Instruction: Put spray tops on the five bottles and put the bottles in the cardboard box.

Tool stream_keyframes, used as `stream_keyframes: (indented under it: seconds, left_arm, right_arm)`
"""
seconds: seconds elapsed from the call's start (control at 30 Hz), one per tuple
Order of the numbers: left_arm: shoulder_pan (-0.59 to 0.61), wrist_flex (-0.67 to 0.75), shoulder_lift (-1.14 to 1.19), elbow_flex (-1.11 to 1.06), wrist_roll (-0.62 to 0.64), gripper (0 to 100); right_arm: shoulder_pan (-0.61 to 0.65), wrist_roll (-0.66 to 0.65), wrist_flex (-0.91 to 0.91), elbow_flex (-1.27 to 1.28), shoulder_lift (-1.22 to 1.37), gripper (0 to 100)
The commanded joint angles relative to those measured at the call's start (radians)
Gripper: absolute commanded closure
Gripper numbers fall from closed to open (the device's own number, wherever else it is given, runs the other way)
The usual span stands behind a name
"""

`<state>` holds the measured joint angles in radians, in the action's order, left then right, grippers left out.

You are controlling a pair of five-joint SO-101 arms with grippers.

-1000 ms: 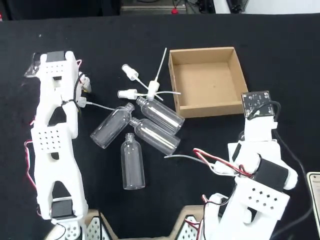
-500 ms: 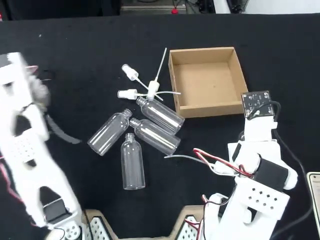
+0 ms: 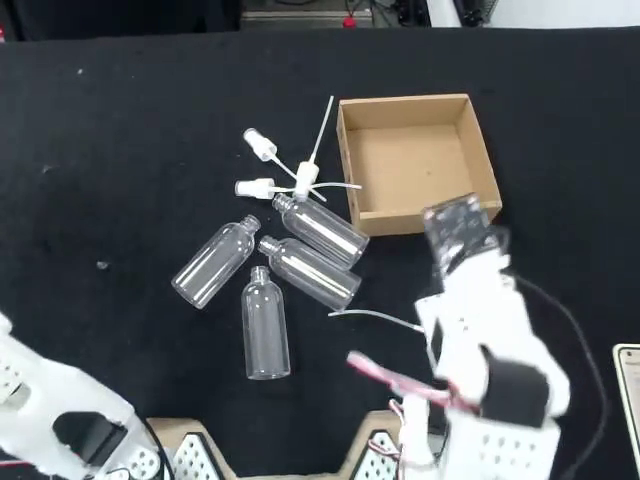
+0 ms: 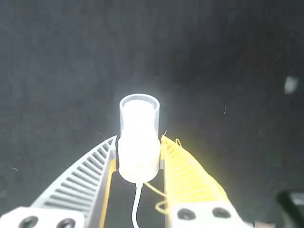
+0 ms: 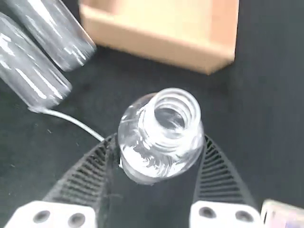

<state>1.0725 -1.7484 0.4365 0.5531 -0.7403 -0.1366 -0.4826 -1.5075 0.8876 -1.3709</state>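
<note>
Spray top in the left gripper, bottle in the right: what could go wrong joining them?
1. The spray top in the left gripper trails a thin tube that could miss the narrow neck of the bottle and bend.
2. The right gripper clamps the smooth bottle by its sides; pressing the top on might tilt it.
3. A loose spray top lies by the right arm and could get swept away.

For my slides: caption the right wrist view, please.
Right claw holds an uncapped clear bottle near the cardboard box.
</note>
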Motion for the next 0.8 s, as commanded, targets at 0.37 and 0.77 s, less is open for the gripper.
stream_keyframes:
  seconds: [0.37,0.77]
  left_arm:
    - [0.033,0.247,-0.078,-0.433,-0.071,79]
    - [0.002,0.353,-0.078,-0.503,-0.075,80]
  right_arm:
    - [0.663,0.224,0.284,0.039,0.237,86.1]
    - [0.882,0.316,0.434,0.136,0.283,86.1]
